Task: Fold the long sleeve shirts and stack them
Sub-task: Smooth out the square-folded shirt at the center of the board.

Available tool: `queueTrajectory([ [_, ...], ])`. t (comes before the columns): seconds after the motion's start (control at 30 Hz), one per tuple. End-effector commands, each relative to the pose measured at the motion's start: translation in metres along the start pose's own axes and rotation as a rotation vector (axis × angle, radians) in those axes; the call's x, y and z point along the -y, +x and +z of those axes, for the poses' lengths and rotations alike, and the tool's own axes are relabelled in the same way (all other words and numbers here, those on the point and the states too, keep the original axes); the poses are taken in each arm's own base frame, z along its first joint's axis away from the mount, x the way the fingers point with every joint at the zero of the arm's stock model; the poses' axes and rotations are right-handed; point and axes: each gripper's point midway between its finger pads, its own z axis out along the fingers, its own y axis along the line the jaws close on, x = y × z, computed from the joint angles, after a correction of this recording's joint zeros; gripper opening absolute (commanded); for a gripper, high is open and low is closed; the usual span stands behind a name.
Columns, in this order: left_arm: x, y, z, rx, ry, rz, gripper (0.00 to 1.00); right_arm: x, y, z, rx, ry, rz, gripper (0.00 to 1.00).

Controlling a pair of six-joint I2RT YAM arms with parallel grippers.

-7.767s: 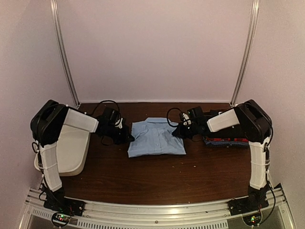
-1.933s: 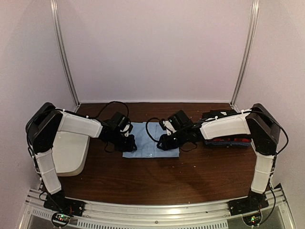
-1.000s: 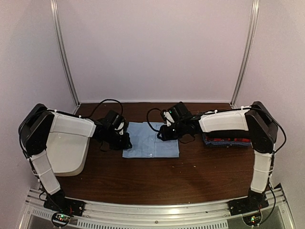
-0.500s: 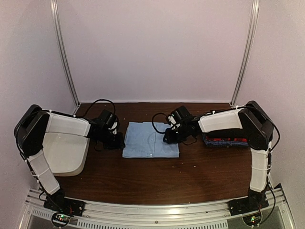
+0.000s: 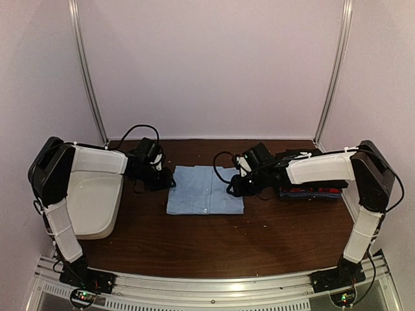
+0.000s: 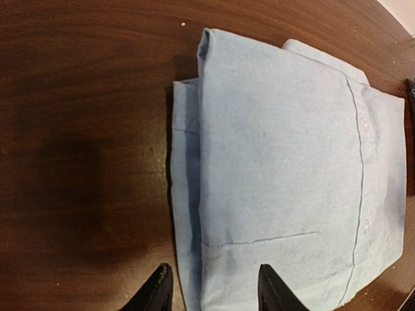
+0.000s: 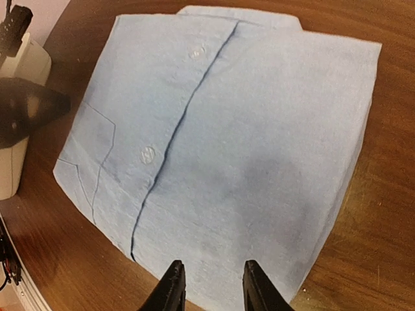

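Light blue shirt (image 5: pixel 205 190) folded to a flat rectangle, placket and buttons up, lying mid dark wooden table (image 5: pixel 214 243). Left gripper (image 6: pixel 214 295) at its left edge, fingers spread, pinching nothing. Right gripper (image 7: pixel 213 285) over its right edge, fingers parted, nothing between. Stack of folded shirts (image 5: pixel 311 191) near the right edge, red and blue check showing. White tub (image 5: pixel 91 197) at table's left. Pale lilac walls (image 5: pixel 207 65), metal uprights (image 5: pixel 86 78) in back corners, aluminium rail (image 5: pixel 214 285) along near edge.
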Motion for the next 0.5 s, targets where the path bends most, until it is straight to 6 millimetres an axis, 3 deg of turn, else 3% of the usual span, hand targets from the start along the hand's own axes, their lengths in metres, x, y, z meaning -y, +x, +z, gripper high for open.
queueTrajectory([
  [0.0, -0.002, -0.002, 0.015, -0.035, -0.005, 0.012, 0.46, 0.000, 0.013, -0.005, -0.006, -0.012, 0.017, 0.33],
  [0.23, -0.008, 0.000, 0.023, -0.057, -0.033, 0.014, 0.50, 0.005, 0.022, -0.009, -0.012, 0.002, 0.011, 0.33],
  [0.47, -0.008, 0.005, 0.034, -0.098, -0.024, 0.022, 0.47, 0.003, 0.020, -0.010, -0.007, -0.003, 0.006, 0.33],
])
